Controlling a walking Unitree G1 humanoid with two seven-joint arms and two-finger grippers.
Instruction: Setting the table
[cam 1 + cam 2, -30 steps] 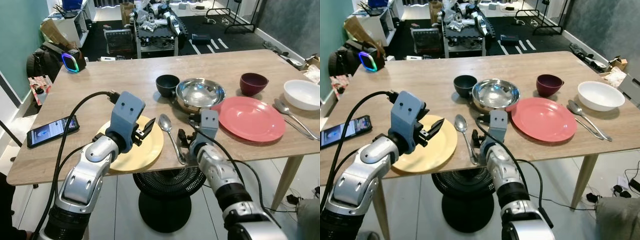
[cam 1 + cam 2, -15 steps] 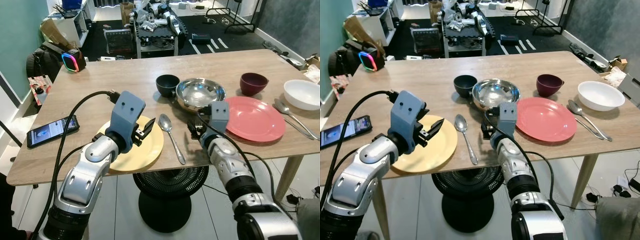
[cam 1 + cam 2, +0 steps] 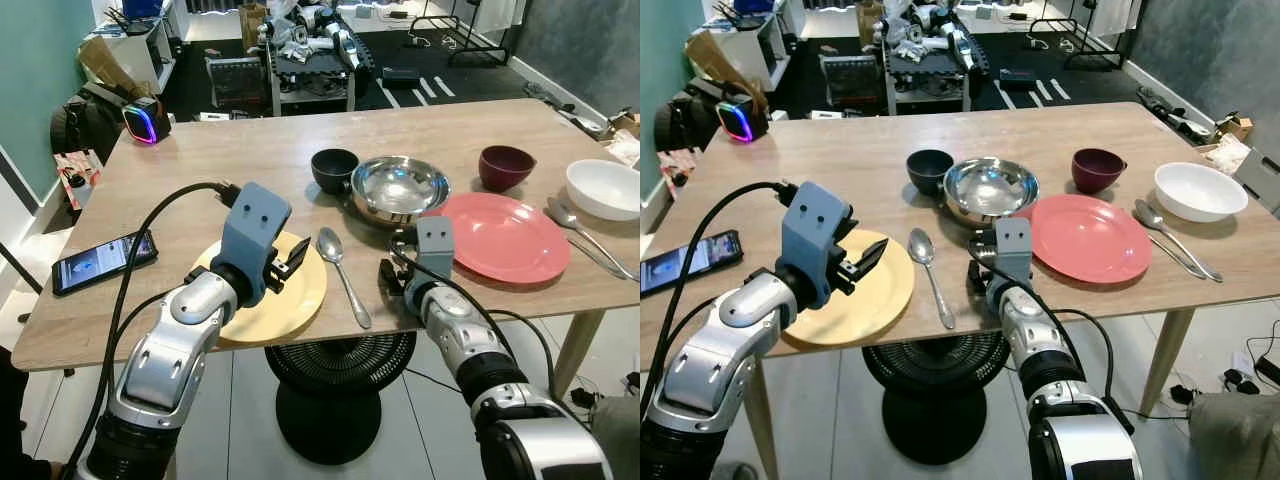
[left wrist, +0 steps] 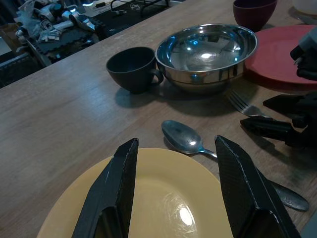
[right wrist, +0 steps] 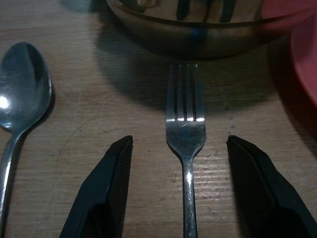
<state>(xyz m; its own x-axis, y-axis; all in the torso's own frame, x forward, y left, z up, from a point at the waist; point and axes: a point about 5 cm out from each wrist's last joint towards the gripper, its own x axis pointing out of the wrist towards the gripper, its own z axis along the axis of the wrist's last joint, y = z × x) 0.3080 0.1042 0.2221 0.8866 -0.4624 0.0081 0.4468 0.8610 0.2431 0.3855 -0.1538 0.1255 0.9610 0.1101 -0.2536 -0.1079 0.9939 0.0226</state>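
Observation:
A fork (image 5: 185,129) lies on the wooden table (image 3: 250,165) with its tines toward the steel bowl (image 3: 400,187). My right gripper (image 5: 181,193) is low over the fork's handle, open, one finger on each side. A spoon (image 3: 340,265) lies between the fork and the yellow plate (image 3: 270,295). My left gripper (image 3: 290,262) hovers open over the yellow plate's right part, holding nothing. The red plate (image 3: 505,237) sits just right of my right gripper (image 3: 392,275).
A black cup (image 3: 334,170) stands left of the steel bowl, a maroon bowl (image 3: 507,166) and a white bowl (image 3: 605,187) at the right. A second spoon and fork (image 3: 585,235) lie by the red plate. A phone (image 3: 105,262) lies at the left edge.
My right arm moved a little right toward the red plate, so its fingers now straddle the fork's handle. The left arm has held still.

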